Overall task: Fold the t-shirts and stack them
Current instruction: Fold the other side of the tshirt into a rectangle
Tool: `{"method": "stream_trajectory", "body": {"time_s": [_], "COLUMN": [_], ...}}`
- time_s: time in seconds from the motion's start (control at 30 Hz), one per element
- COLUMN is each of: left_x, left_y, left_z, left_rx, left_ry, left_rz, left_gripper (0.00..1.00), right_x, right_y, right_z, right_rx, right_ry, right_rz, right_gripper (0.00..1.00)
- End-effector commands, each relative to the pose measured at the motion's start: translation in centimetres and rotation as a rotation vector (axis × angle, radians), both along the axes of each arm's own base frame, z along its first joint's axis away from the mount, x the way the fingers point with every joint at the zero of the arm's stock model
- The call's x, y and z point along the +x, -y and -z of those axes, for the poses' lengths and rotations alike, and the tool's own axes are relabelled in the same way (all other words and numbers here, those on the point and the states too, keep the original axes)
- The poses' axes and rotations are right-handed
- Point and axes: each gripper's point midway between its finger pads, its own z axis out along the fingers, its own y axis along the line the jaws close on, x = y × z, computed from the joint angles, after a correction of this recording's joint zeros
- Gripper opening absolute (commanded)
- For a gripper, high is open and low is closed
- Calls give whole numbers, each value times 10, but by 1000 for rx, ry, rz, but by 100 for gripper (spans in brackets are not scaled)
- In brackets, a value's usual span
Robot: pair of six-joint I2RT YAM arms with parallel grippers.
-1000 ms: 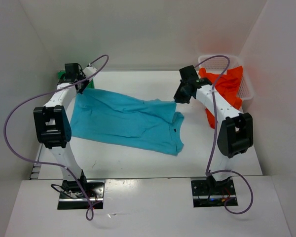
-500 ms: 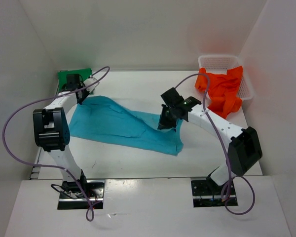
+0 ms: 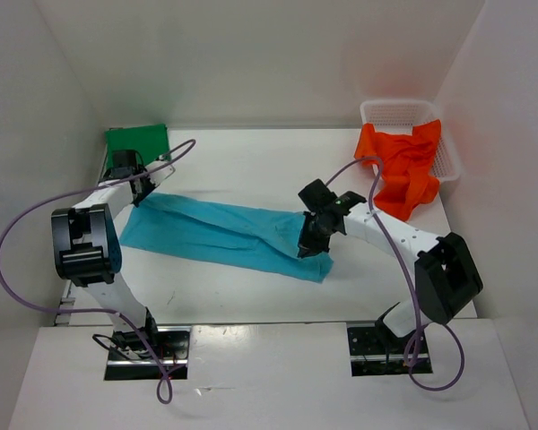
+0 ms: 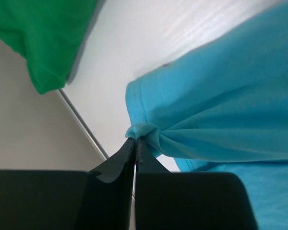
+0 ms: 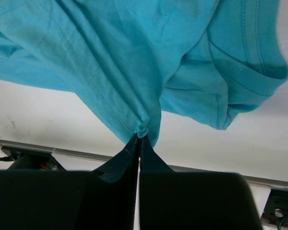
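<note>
The turquoise-blue t-shirt [image 3: 224,235] lies folded lengthwise across the table's middle. My left gripper [image 3: 140,195] is shut on a pinch of its far left edge [image 4: 141,130]. My right gripper [image 3: 310,244] is shut on a pinch of its hem [image 5: 143,130] near the shirt's right end, with the collar [image 5: 259,72] beside it. The dark green t-shirt [image 3: 136,141] lies folded at the far left corner and also shows in the left wrist view [image 4: 48,38]. The orange-red t-shirt [image 3: 401,168] hangs out of the basket at the far right.
The white mesh basket [image 3: 390,112] stands at the far right corner against the right wall. White walls enclose the table on three sides. The table's left edge [image 4: 81,124] runs close to my left gripper. Purple cables loop from both arms.
Both grippers have pulled the far edge of the turquoise-blue shirt toward the near side, folding it into a narrower band. The green shirt is uncovered now.
</note>
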Motion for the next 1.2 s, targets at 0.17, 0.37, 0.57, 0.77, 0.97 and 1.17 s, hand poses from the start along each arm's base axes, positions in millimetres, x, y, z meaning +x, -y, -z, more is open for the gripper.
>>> {"method": "stream_trajectory", "body": {"time_s": [0.17,0.37,0.57,0.77,0.97,1.17], "left_x": [-17,-39,-40,-38,-15,4], "left_y": [-12,-4,-12,-27,-56,56], "left_z": [3,21,24,16,-63,-128], "left_rx": [36,16,36,60,9,-195], "left_ry": [-36,-116,-115,-101,80,118], "left_rz": [41,78,54,23,-57,201], "left_gripper": [0,1,10,52,66,71], "right_x": [-11,-12,-19,-24,-21,-16], "right_y": [6,-4,-12,-16,-12,-8], "right_z": [22,38,49,31,11,29], "right_rx": [-31,-6,-16,37,62,21], "right_ry": [-33,-61,-87,-41,30,22], "right_rz": [-13,-34,-103,-129,-75,-49], "right_gripper": [0,0,35,49,51,51]}}
